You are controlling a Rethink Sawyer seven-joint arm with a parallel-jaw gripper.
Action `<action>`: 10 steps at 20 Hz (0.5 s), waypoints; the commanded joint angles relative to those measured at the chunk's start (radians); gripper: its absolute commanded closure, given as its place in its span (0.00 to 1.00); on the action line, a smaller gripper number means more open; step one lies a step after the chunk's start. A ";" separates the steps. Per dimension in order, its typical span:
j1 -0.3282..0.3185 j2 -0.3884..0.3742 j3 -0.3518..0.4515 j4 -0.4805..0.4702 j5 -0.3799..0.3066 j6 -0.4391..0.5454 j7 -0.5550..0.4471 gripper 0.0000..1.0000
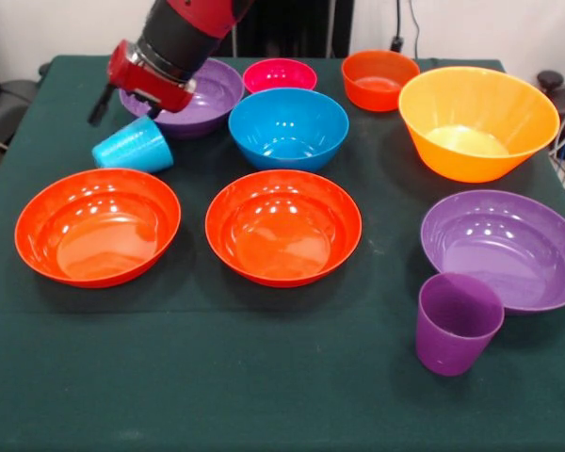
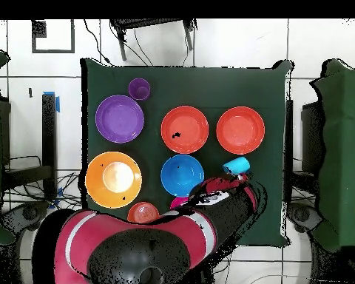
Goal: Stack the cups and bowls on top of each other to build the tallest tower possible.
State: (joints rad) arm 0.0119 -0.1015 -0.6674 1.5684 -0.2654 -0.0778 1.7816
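The light blue cup point(image 1: 134, 146) lies tilted on its side on the green cloth, left of the blue bowl point(image 1: 288, 127); it also shows in the overhead view point(image 2: 237, 164). My gripper point(image 1: 127, 108) hangs just above it with its fingers spread apart, holding nothing. The purple cup point(image 1: 457, 323) stands upright at the near right. One wide purple bowl point(image 1: 207, 94) sits partly behind my arm, the other point(image 1: 504, 247) beside the purple cup. Two orange-red bowls point(image 1: 98, 226) point(image 1: 283, 226) sit in the middle row. The pink bowl point(image 1: 279, 74), small orange bowl point(image 1: 379, 79) and yellow-orange bowl point(image 1: 478, 122) sit apart. Nothing is stacked.
The green cloth table point(image 1: 217, 395) ends near the orange-red bowl on the left and the purple bowl on the right. In the overhead view my arm point(image 2: 210, 207) covers the far purple bowl and part of the pink bowl point(image 2: 179, 201).
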 commanded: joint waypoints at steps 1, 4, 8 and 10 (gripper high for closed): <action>0.009 0.098 -0.016 -0.114 0.083 -0.072 0.151 0.00; 0.022 0.146 -0.051 -0.129 0.126 -0.129 0.165 0.00; 0.022 0.152 -0.054 -0.110 0.180 -0.192 0.181 0.00; 0.010 0.132 -0.029 -0.099 0.183 -0.201 0.162 1.00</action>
State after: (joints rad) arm 0.0143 -0.0007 -0.7767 1.5486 -0.1606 -0.2006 1.7816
